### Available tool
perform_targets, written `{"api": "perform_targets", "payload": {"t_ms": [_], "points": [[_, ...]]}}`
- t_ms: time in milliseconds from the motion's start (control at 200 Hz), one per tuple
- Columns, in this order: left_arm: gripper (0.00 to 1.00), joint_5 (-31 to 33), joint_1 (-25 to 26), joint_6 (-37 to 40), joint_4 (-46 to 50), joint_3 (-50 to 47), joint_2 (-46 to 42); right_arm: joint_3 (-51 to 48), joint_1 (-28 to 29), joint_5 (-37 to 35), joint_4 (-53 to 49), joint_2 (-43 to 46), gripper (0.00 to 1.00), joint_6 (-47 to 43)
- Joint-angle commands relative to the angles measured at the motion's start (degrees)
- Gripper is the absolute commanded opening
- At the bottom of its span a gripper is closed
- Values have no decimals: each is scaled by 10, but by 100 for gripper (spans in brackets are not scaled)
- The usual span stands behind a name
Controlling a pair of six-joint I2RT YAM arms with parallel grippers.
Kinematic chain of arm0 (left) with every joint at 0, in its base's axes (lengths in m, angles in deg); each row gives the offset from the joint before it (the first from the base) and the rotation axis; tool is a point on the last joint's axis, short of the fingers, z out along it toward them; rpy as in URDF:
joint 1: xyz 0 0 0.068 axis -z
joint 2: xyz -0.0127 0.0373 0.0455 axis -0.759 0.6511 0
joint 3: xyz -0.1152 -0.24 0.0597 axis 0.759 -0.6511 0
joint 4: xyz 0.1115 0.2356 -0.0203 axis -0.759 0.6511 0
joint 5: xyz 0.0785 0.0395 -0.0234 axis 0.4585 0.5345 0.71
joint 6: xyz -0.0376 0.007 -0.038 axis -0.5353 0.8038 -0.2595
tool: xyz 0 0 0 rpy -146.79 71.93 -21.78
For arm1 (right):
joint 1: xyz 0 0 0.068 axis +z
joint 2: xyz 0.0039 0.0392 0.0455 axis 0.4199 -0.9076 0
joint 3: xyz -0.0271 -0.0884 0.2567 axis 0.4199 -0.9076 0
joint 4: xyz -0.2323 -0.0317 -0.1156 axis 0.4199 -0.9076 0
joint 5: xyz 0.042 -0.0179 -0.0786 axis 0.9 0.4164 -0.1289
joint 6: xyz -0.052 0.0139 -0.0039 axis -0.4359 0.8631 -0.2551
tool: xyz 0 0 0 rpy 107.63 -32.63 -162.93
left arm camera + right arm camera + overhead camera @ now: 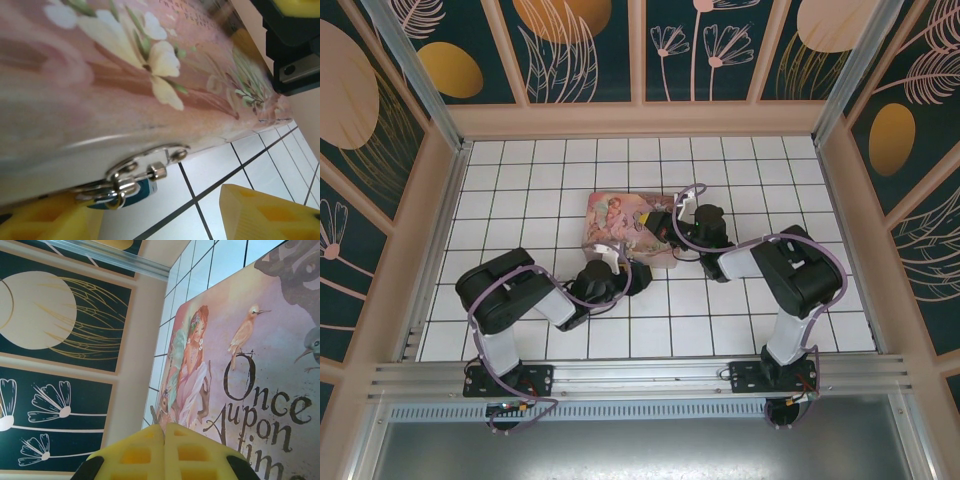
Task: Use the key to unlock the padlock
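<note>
Progress: early. The padlock (131, 191) hangs from the clasp (150, 159) on the front wall of the pink tin box (125, 75), low over the tiled worktop (215, 165). Its shackle looks closed, so I judge the unlocking not done.

Left fingers (265, 215) stand partly open either side of the padlock, one just beside it, gripping nothing. Right fingers (145, 452) are pressed shut above the box lid; whether they pinch the key, cannot tell.

Padlock: tiny, blue-grey body, bright thin shackle, partly blurred.
</note>
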Motion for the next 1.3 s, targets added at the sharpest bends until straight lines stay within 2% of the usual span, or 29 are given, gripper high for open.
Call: {"api": "perform_targets", "payload": {"t_ms": [0,255,480,646,936,1166,1251,1291], "points": [[60,33,0,-21,-46,-13,5,-8,10,-3,-51,-33,0,-7],[53,52,0,-24,-46,-25,-3,-9,11,-4,-47,-37,0,-6],[43,53,0,-18,-40,-19,-4,-9,11,-4,-47,-38,0,-6],[39,49,0,-13,-34,-12,-6,-8,12,-4,-47,-40,0,-6],[40,44,0,-7,-25,1,-2,-6,14,-4,-44,-45,0,-4],[32,53,0,-11,-25,4,0,-6,17,-5,-43,-46,0,-3],[34,63,-1,-14,-24,2,-4,-6,18,-5,-42,-47,0,-3],[39,66,-1,-16,-23,2,-5,-6,18,-5,-42,-46,0,-3]]}}
